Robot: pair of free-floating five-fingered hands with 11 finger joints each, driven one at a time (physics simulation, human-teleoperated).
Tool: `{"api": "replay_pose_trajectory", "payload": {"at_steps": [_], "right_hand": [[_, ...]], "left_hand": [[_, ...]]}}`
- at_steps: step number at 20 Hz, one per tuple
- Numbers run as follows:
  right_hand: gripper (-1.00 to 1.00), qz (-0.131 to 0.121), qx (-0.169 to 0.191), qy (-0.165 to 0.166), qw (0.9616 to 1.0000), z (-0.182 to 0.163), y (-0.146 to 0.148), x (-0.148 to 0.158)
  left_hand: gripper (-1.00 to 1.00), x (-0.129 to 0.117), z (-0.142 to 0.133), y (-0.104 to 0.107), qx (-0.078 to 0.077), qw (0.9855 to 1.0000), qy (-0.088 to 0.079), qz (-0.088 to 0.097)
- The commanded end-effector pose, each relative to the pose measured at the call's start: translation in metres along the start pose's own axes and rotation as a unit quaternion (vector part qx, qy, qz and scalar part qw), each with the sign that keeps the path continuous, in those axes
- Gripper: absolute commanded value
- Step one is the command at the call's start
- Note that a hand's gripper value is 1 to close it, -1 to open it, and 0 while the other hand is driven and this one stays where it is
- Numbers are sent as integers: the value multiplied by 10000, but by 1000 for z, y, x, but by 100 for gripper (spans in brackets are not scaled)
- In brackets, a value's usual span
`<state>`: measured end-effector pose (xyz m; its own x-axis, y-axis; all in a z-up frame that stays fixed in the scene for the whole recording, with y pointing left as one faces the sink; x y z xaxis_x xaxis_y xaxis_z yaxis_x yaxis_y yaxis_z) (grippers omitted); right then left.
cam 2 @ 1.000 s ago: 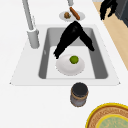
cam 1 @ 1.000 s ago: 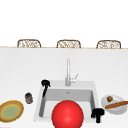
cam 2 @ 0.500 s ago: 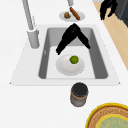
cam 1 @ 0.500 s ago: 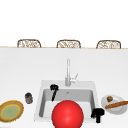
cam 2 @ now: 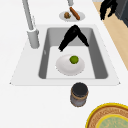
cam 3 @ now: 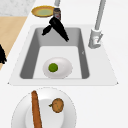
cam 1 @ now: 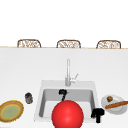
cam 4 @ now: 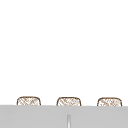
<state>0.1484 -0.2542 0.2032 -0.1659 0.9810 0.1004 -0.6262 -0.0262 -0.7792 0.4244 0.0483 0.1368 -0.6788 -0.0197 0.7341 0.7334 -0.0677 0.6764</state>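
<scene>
Lime (cam 2: 74, 59): we are seeing a small green lime sitting on a white plate (cam 2: 64, 68) on the floor of the sink (cam 2: 100, 62), just below our left fingertips and apart from them.
Left hand (cam 2: 74, 35): we are hovering over the basin with fingers and thumb spread wide and straight, pointing down, gripping nothing; the front view is showing it at (cam 1: 62, 93) behind a red ball (cam 1: 67, 115).
Right hand (cam 1: 97, 114): we are hanging at the sink's near right corner, well apart from the lime; its fingers are drooping relaxed and holding nothing.
Faucet (cam 2: 29, 22): standing at the sink's back rim, beyond our left fingers.
Jar (cam 2: 79, 94): a dark-lidded jar is standing on the surface left of the sink, beside a yellow-rimmed plate (cam 1: 11, 110).
Right-side plate (cam 3: 18, 110): it is carrying a sausage (cam 3: 36, 110) and a brown round piece (cam 3: 57, 105), near our right fingers.
</scene>
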Motion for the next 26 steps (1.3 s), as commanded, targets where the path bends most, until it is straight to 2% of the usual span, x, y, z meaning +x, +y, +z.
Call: {"api": "replay_pose_trajectory", "payload": {"at_steps": [1,3,5,9,11,12,15,17,20,22,23,24,25,26], "right_hand": [[0,0,0,0,10000,0,0,0],[0,0,0,0,10000,0,0,0],[0,0,0,0,10000,0,0,0],[0,0,0,0,10000,0,0,0],[0,0,0,0,10000,0,0,0],[0,0,0,0,10000,0,0,0],[0,0,0,0,10000,0,0,0],[0,0,0,0,10000,0,0,0],[0,0,0,0,10000,0,0,0],[0,0,0,0,10000,0,0,0],[0,0,0,0,10000,0,0,0],[0,0,0,0,10000,0,0,0],[0,0,0,0,10000,0,0,0],[0,0,0,0,10000,0,0,0]], "left_hand": [[-100,-5,-30,-14,51,9999,55,-140],[-100,-9,-39,-19,163,9995,159,-215],[-100,-14,-49,-35,150,9995,141,-227],[-100,-14,-49,-83,169,9993,-132,-303],[-100,-14,-58,-103,186,9993,-224,-222],[-100,-14,-70,-108,147,9995,-201,-209],[-100,-33,-75,-115,197,9984,-36,-535],[-100,-43,-79,-120,208,9981,-18,-576],[-100,-54,-89,-132,143,9988,-4,-459],[-100,-55,-88,-139,108,9994,-54,-326],[-100,-51,-87,-151,92,9995,-133,-271],[-100,-48,-88,-154,95,9995,-139,-271],[-100,-56,-88,-152,75,9997,-164,-174],[-100,-62,-88,-150,95,9997,-148,-180]]}}
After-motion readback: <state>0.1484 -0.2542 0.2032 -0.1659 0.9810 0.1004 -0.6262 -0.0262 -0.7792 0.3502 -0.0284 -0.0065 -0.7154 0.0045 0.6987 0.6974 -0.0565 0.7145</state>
